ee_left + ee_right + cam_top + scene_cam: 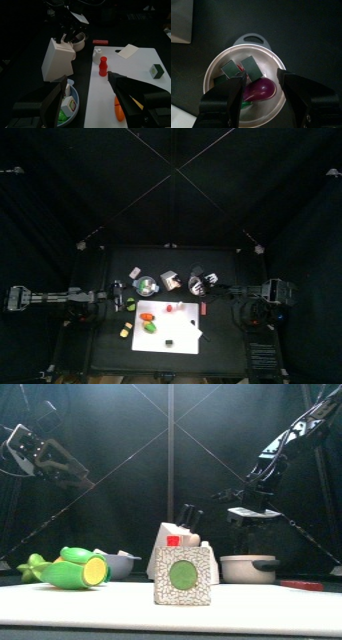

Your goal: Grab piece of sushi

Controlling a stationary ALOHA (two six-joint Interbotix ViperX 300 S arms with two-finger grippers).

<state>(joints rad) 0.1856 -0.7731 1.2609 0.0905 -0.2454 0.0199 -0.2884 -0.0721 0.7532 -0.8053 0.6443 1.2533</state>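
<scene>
Black table (114, 268): only R wrist cam shows sushi (241, 68) in pot (228, 56); right gripper (260, 97) wide open, empty.

1. Nearest you, a sushi piece (183, 577) with a green centre stood upright on the white board (171, 612).
2. Behind it you saw a red bottle and a white knife block with dark pieces poking up.
3. On your left, green toy vegetables (70, 570) lay on their sides, in front of a small grey bowl (118, 564).
4. To your right sat a grey pot (247, 569).
5. The right arm (291, 444) reached down above that pot; the left arm (40, 452) hung high, well apart.
</scene>
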